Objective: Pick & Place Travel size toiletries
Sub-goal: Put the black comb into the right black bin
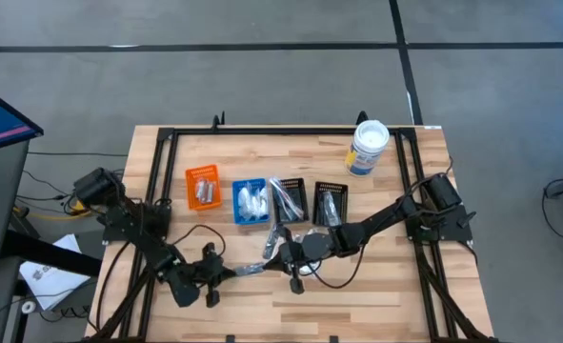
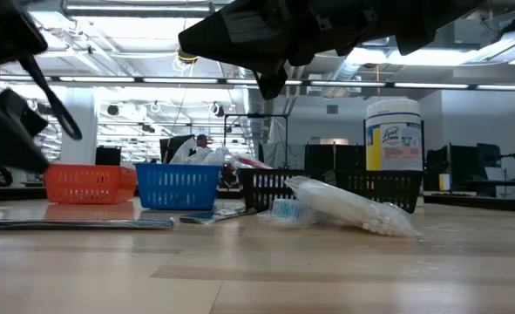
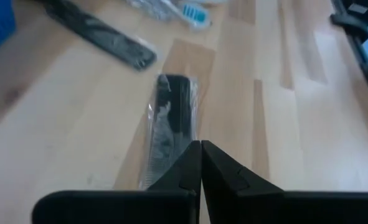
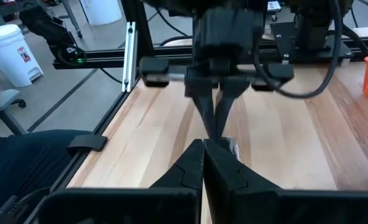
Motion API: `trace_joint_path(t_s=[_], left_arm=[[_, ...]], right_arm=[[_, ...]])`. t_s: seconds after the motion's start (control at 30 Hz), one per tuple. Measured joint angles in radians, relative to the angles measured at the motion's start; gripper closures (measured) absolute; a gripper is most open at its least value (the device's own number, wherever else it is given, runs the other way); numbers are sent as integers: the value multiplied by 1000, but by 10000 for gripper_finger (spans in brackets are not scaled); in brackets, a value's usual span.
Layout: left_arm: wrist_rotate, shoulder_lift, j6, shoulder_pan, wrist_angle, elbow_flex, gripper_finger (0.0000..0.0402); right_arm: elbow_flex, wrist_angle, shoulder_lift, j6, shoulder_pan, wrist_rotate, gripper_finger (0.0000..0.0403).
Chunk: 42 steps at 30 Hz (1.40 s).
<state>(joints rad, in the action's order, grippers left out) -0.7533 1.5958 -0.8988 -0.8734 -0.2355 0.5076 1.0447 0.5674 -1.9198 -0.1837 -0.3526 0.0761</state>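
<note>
Left hand point(image 1: 231, 273) and right hand point(image 1: 274, 250), both closed and empty, flank a wrapped comb point(image 1: 251, 271) mid-table

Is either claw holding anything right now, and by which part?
Hard to tell: the left claw is shut at one end of the wrapped comb, perhaps pinching its wrapper. The right claw is shut, empty.
</note>
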Motion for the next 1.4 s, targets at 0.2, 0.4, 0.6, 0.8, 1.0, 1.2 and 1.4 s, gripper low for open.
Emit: trace_joint_path(t_s=[0.2,0.4,0.6,0.8,1.0,1.2,1.4], left_arm=[[56,82,-43,0,-39,1,400],[96,103,-61,-2,-50,1,401],[102,118,-79,4,-52,3,401],[120,123,-131,5,-25,4,401],[132,135,-161,5,7,5,401],[141,136,-161,5,21,5,401],[148,136,-159,5,56,8,401]], right_arm=[[0,-2,0,0,0,0,403],[0,-2,0,0,1,1,403],[0,-1,0,0,1,2,403],[0,-20,0,-46,13,1,399],[0,-58,-1,-183,61,2,339],[0,-126,-2,-273,96,-40,237],[102,-122,-120,-313,106,-138,158]])
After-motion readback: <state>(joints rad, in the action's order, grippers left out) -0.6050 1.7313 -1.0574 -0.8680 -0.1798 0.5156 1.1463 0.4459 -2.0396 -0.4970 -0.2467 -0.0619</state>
